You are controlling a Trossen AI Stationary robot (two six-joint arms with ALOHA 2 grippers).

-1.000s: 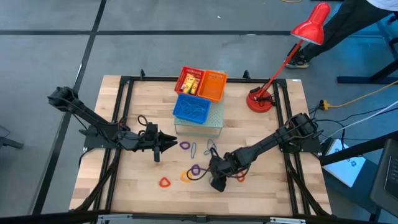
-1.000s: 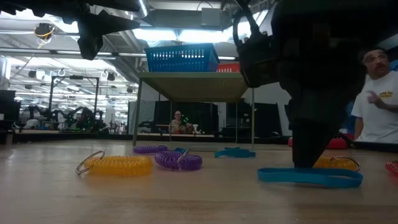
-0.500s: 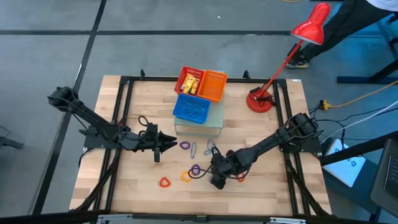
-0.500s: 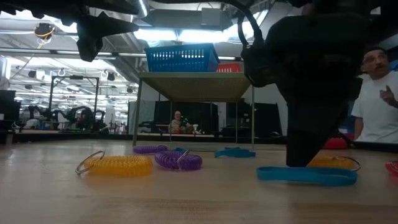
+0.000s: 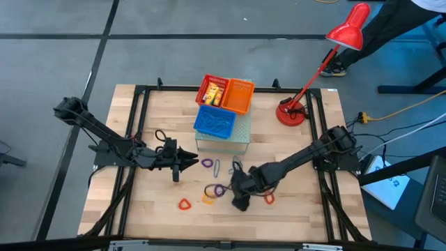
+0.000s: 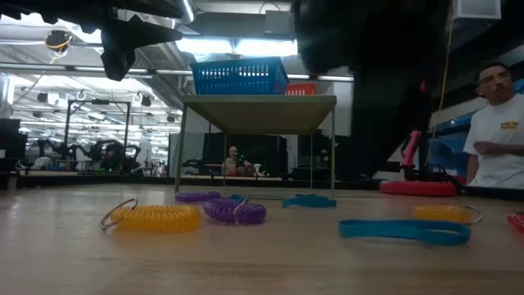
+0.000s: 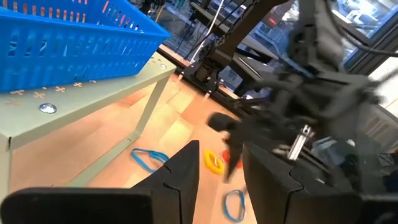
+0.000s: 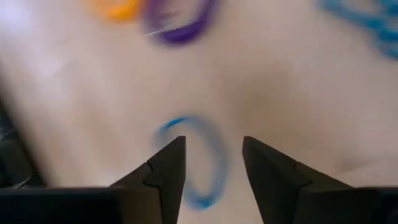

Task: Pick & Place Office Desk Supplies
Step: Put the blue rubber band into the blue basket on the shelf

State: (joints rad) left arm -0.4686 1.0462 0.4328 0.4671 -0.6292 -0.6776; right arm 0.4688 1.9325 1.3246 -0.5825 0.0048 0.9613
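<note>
Several small loops lie flat on the table between the arms: purple (image 5: pixel 207 163), blue-grey (image 5: pixel 217 167), orange (image 5: pixel 209 194), purple (image 5: pixel 221 189), red (image 5: pixel 184 204) and red (image 5: pixel 268 199). The low view shows a yellow-orange coil (image 6: pixel 155 217), a purple coil (image 6: pixel 235 211) and a blue loop (image 6: pixel 405 231). My right gripper (image 5: pixel 239 202) hangs open above a blue loop (image 8: pixel 202 162) that shows between its fingers on the wood. My left gripper (image 5: pixel 188 162) waits open above the table's left half. Yellow pieces (image 5: pixel 214 93) sit in the red basket.
A blue basket (image 5: pixel 215 122) stands on a pale green stand (image 5: pixel 223 139) at the table's far middle, with red (image 5: pixel 209 84) and orange (image 5: pixel 240 96) baskets behind it. A red desk lamp (image 5: pixel 293 111) stands at the far right. A person (image 6: pixel 499 131) is beyond the table.
My right gripper has risen from the table beside the blue loop and shifted a little toward the table's left edge. The blue loop has stayed on the wood.
</note>
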